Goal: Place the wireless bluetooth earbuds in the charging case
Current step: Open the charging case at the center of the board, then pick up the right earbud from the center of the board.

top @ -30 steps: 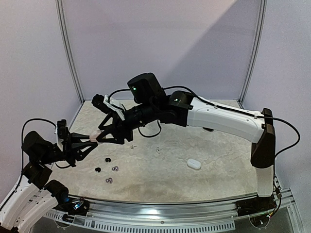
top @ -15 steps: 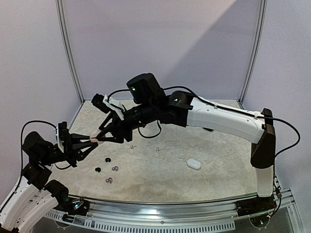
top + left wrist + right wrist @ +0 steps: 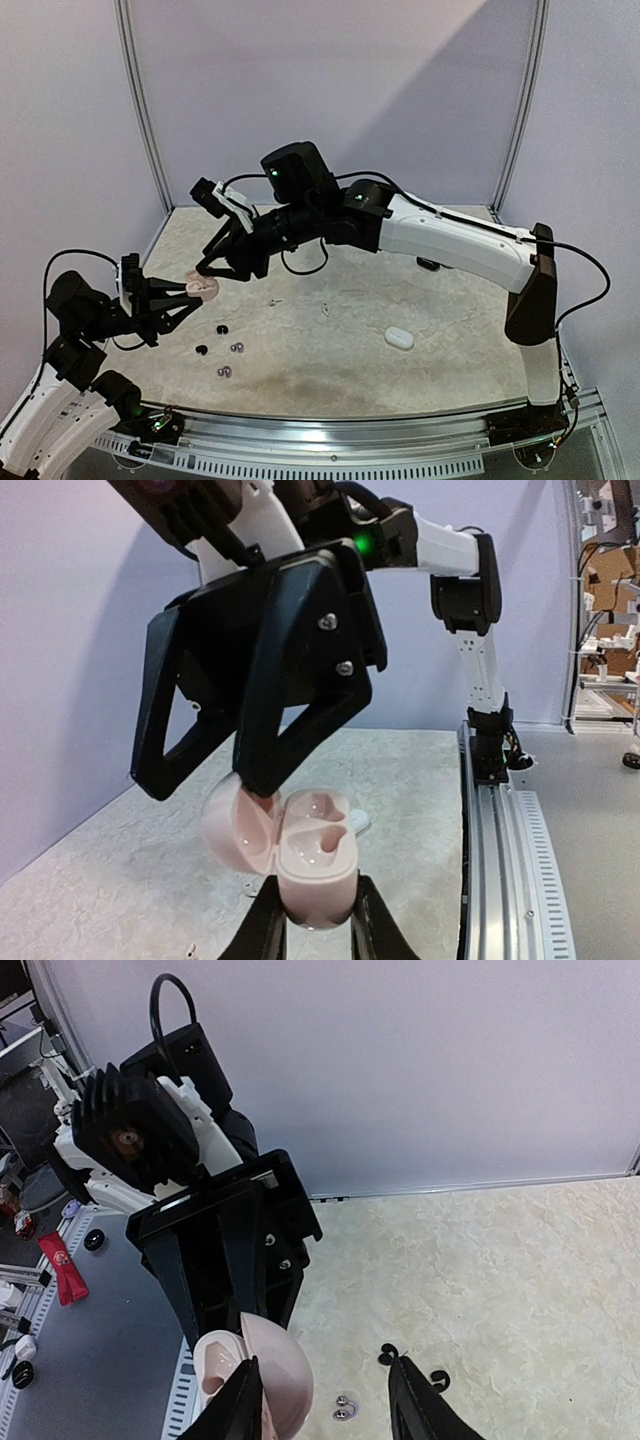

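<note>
My left gripper (image 3: 197, 293) is shut on a pink charging case (image 3: 205, 287) and holds it above the table. In the left wrist view the case (image 3: 318, 865) sits upright between my fingers (image 3: 268, 925), its lid (image 3: 232, 832) swung open to the left, both wells empty. My right gripper (image 3: 217, 271) hangs open just above it; one fingertip (image 3: 255, 780) touches the lid. In the right wrist view the lid (image 3: 280, 1375) lies beside my left finger (image 3: 240, 1410). Black earbuds (image 3: 221, 329) and grey earbuds (image 3: 238, 348) lie on the table below; both also show in the right wrist view (image 3: 385, 1355).
A white closed case (image 3: 399, 338) lies on the table right of centre. Small pale bits (image 3: 326, 308) lie mid-table. The metal rail (image 3: 400, 425) runs along the near edge. Lavender walls enclose the back and sides.
My right gripper has moved level a little by the pink case. The case's lid now stands open. My left gripper has kept hold of the case and shifted slightly.
</note>
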Controlling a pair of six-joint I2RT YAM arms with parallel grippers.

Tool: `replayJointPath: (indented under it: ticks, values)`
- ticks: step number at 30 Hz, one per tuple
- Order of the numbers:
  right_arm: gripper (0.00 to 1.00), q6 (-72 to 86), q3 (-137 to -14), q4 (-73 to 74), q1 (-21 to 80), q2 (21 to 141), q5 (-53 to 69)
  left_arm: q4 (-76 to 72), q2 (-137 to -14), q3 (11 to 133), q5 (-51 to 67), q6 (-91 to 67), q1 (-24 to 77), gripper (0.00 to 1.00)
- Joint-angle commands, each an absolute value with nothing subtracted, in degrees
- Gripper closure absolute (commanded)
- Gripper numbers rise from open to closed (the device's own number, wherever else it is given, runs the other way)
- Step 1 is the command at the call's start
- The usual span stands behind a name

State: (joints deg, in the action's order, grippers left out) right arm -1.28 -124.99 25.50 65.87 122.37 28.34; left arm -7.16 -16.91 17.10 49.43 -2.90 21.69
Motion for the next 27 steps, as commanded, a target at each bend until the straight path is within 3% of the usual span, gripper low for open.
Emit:
replayJointPath:
  ticks: [1, 21, 24, 27]
  values:
    - [0.57, 1.59, -126.3, 25.66, 64.54, 124.28, 26.08, -6.48, -16.18, 17.84, 51.9, -2.21, 22.24, 1.0]
    - [0.42, 10.06, -126.26, 16.38, 62.09, 118.79, 31.5, -7.86, -17.16, 17.75, 44.44, -8.94, 22.03, 1.0]
    - [0.43, 14.22, -125.68, 19.72, 60.1, 117.48, 20.94, -7.81, -16.86, 17.75, 43.98, -9.06, 21.82, 1.0]
    - [0.51, 20.37, -123.34, 29.23, 56.74, 116.49, 2.05, -7.57, -16.24, 17.75, 43.44, -8.67, 21.61, 1.0]
